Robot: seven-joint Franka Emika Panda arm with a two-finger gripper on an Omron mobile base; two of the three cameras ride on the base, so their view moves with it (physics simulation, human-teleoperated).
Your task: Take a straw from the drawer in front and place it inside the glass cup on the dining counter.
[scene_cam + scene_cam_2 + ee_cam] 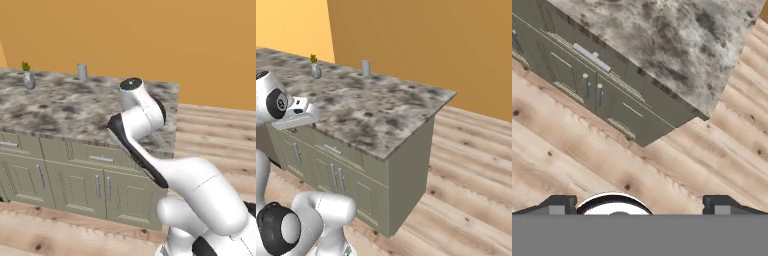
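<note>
The dining counter (70, 107) (381, 107) (677, 40) is a speckled stone slab on grey-green cabinets. The glass cup (82, 71) (365, 67) stands upright near its far edge. Under the slab, the drawer (100, 156) (335, 147) (587, 59) is closed, its silver bar handle showing. The straw is hidden. My gripper (639, 206) hangs high in front of the cabinets and looks down at the floor. It is open, its fingertips (559, 205) set wide apart with nothing between them.
A small grey vase (29, 79) (316, 70) with a green sprig stands left of the cup. Cabinet doors (82, 187) with upright handles sit below the drawer. Wooden floor (612, 155) spreads in front and to the right of the counter.
</note>
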